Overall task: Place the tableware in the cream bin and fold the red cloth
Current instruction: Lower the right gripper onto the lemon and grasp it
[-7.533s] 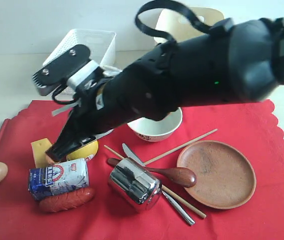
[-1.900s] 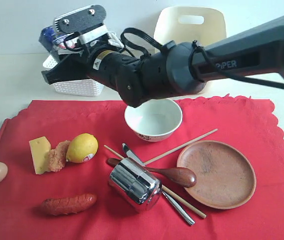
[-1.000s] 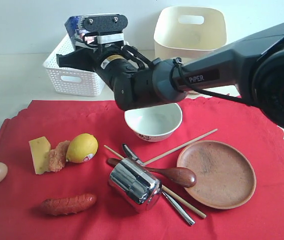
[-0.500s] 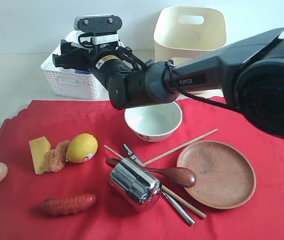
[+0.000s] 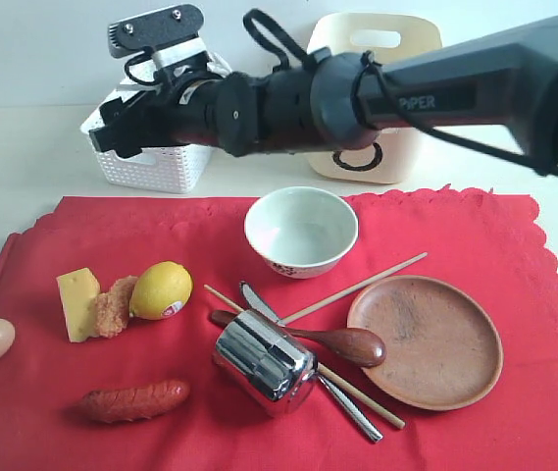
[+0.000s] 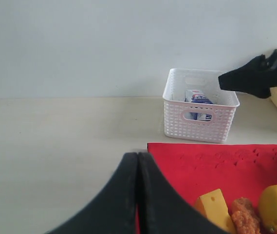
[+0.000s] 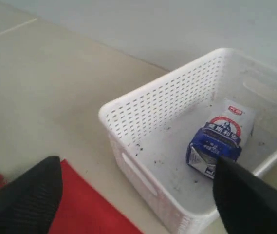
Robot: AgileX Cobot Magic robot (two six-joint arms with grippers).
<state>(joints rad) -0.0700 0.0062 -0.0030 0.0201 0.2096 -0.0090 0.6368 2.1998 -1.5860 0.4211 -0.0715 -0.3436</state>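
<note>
We are judging this to be a clearing step, with the tableware step itself not yet begun. Our right claw (image 7: 136, 165) is hanging over the white lattice basket (image 5: 146, 167) at 11 o'clock of the red cloth (image 5: 514, 245), jaws wide apart and holding nothing. The milk carton (image 7: 221, 139) is lying inside the basket. Our left claw (image 6: 137, 158) is showing its fingers pressed together, empty.

Nothing is sitting in the cream bin (image 5: 406, 147), at 12 o'clock behind the arm. All the tableware is lying on the cloth:

- the bowl (image 5: 298, 257) near centre
- the brown plate (image 5: 426, 339) at 4 o'clock
- the steel cup (image 5: 264, 361), wooden spoon (image 5: 347, 343), knife (image 5: 347, 402) and chopsticks (image 5: 357, 287) crowding toward 6 o'clock

Next, we are thinking, the right arm needs to draw back, take the lemon and carry it to the white basket. Folding is waiting until the cloth is bare.
</note>
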